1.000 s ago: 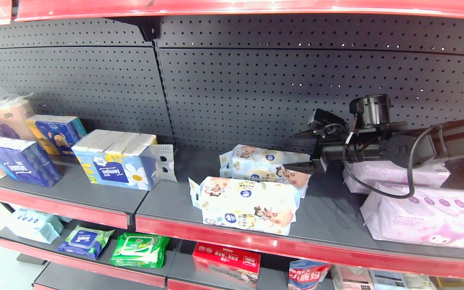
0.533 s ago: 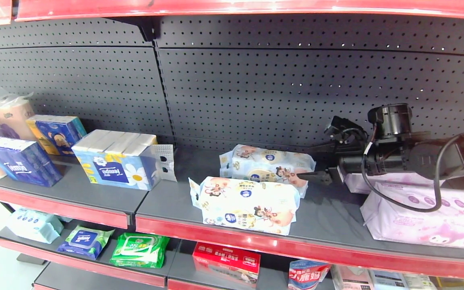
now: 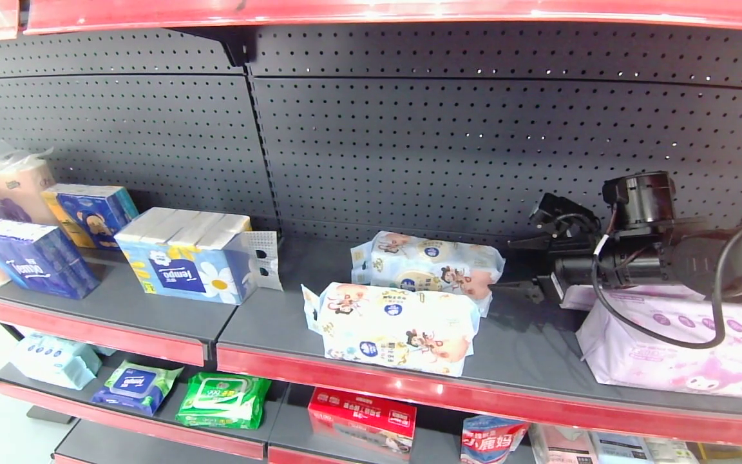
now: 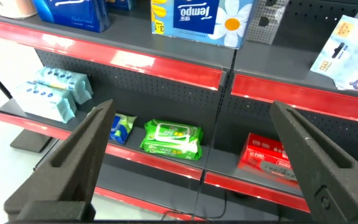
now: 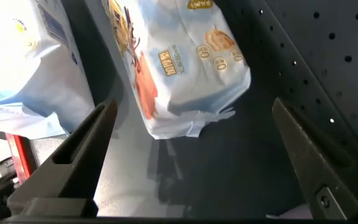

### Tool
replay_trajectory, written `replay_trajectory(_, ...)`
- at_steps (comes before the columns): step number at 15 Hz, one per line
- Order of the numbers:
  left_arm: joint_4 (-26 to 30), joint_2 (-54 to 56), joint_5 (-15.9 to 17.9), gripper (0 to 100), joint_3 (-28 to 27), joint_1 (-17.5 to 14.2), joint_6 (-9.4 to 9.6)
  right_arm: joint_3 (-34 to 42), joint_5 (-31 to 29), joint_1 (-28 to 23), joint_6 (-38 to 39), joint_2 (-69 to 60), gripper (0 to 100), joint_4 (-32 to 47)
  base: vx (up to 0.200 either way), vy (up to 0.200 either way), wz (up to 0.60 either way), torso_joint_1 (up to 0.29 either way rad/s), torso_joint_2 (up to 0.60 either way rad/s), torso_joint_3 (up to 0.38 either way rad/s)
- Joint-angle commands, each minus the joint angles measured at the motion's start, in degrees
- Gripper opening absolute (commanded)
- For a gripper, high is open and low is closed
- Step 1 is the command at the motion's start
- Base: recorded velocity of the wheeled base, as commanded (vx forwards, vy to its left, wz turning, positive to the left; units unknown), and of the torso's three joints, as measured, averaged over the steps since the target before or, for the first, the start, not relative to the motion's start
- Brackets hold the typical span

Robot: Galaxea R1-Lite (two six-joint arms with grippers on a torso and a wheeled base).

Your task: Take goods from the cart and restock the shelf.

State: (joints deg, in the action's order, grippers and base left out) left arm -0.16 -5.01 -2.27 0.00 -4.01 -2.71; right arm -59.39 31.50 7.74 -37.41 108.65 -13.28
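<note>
While the dark grey metal shelf (image 3: 525, 348) runs across the head view with a glossy red front lip, a perforated black back panel (image 3: 448, 142) rises behind it. More red-edged shelves sit below.

The right gripper (image 3: 516, 267) hangs over the shelf just beside the right end of the rear cartoon-printed tissue pack (image 3: 432, 264), its jaws spread wide and holding nothing. That pack lies flat near the back panel. A second, matching front tissue pack (image 3: 397, 328) lies ahead of it at the lip. The left gripper (image 4: 191, 104) is low in front of the shelving, jaws wide and empty, facing the lower shelves.

A pink tissue pack (image 3: 667, 341) lies on the right, and another behind it is mostly hidden by the right arm. The paper rolls (image 3: 7, 187) at the far left are cut off by the edge, as are the goods on the lowest shelf.

The soft packs are crinkled plastic film, pillow-shaped with sealed ends. The daisy-printed tissue bundle (image 3: 190, 258) is a squared block in clear wrap. Below lie a green wipes pack (image 3: 223, 399) and a red carton (image 3: 361, 419).
</note>
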Motion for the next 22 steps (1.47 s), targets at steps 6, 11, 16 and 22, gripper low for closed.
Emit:
replay_trajectory(6,-0.02,-0.09,-0.02,100,0.0,-0.03,-0.02,-1.87,-4.34,0.7,0.76,1.56,100,-0.17,0.0,0.0,0.0,0.0,0.0,0.0)
replay_trajectory(11,-0.02,-0.09,-0.02,100,0.0,-0.03,-0.02,-2.22,-4.87,0.52,0.85,1.74,100,-0.26,0.0,0.0,0.0,0.0,0.0,0.0)
replay_trajectory(16,-0.02,-0.09,-0.02,100,0.0,-0.03,-0.02,-2.39,-5.66,0.7,0.94,2.26,100,-0.26,0.0,0.0,0.0,0.0,0.0,0.0)
replay_trajectory(22,-0.02,-0.09,-0.02,100,0.0,-0.03,-0.02,-2.57,-6.8,0.7,2.08,3.05,100,-1.05,0.0,0.0,0.0,0.0,0.0,0.0)
